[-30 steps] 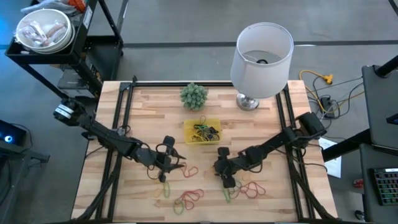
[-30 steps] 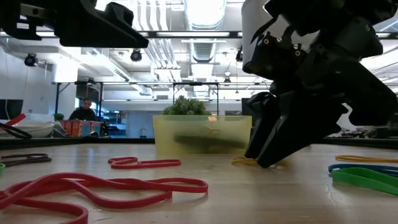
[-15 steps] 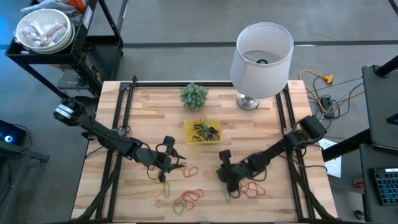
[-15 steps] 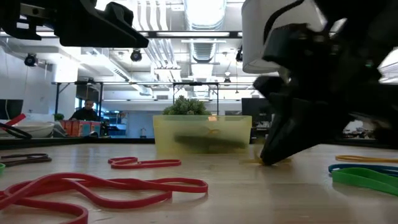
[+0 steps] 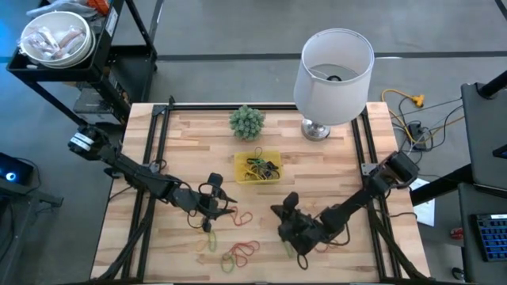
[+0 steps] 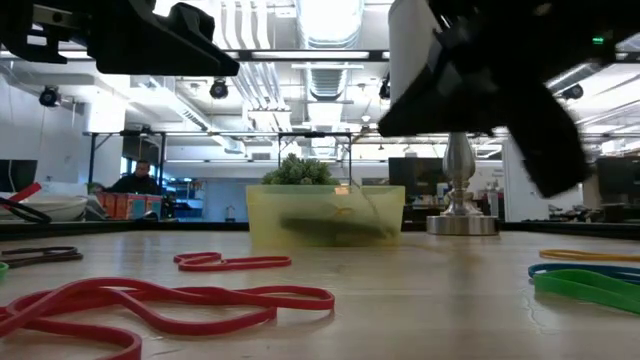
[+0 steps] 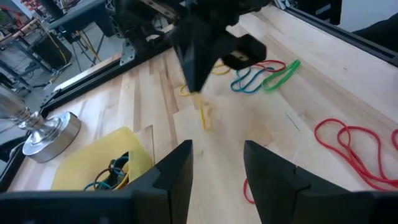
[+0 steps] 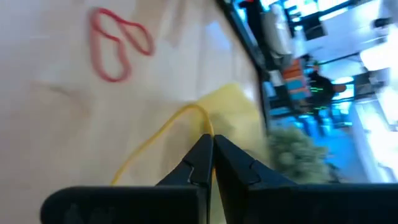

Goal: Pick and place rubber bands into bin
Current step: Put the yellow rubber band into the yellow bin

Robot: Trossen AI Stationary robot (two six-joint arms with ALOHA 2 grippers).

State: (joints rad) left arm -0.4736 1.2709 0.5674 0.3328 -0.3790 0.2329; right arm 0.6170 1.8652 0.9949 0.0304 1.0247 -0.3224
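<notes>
The right gripper [image 8: 208,163] is pinching a yellow band [image 8: 163,135] in closed jaws—it may slip short of the bin [image 5: 257,168]—while the left gripper [image 7: 214,163] is waiting, jaws open and empty.

High view evenly lit, sharp, soft short shadows under the arms on the desk [image 5: 182,134]. Low view backlit by ceiling lights [image 6: 330,18], strong glare there; arms reduced to dark silhouettes, the right one motion-smeared; red rubber bands [image 6: 160,305] up close slightly soft. Left wrist view bright, the right arm's gripper [image 7: 205,53] blurred, fingers [image 7: 177,174] dark. Right wrist view heavily blurred, blue glow in the background, yellow rubber band [image 8: 165,134] smeared.
</notes>
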